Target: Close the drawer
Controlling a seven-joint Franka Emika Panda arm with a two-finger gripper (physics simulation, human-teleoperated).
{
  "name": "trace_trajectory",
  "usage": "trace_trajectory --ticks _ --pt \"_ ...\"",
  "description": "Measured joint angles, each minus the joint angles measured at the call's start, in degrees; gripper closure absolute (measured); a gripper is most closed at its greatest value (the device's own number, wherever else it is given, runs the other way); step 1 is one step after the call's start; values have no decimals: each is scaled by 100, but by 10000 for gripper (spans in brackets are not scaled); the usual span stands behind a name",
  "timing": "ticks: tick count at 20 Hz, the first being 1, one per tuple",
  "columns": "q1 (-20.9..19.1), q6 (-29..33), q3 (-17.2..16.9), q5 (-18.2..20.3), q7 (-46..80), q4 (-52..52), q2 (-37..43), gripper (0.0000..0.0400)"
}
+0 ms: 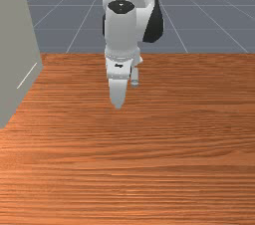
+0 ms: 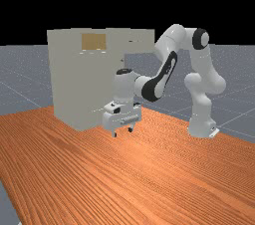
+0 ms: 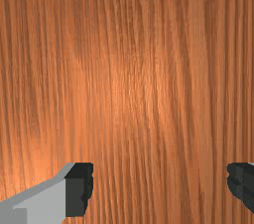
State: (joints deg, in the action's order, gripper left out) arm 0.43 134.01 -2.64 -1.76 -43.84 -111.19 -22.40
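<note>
The gripper [image 2: 123,132] is held low beside the cabinet [image 2: 69,82], jaws spread; if raised carelessly, the drawer [image 2: 142,45] jutting near the cabinet's top may be struck from below.

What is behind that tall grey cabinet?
In the far view, gridded grey floor shows past both sides of the cabinet. Whatever may be directly behind it is covered by its pale walls, so I cannot tell what is there.
</note>
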Motion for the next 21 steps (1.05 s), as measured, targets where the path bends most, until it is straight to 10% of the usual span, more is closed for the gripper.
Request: trace_trajectory --ticks 2,5,7,12,13,17,19,21 --pt "0 0 0 0 0 0 0 252" --pt "0 0 0 0 0 0 0 367" --pt "7 842 -17 -39 43 -684 913 388" --pt "11 -2045 0 -5 -189 1086 1381 399" --pt "-15 -1999 -64 614 -477 362 1908 399" --pt "-44 -2378 -13 -96 -82 -2091 4454 400" --pt "246 -2185 -1347 -141 -3981 -1623 4200 400" --pt "-727 -2746 -2114 664 -6944 368 2424 399"
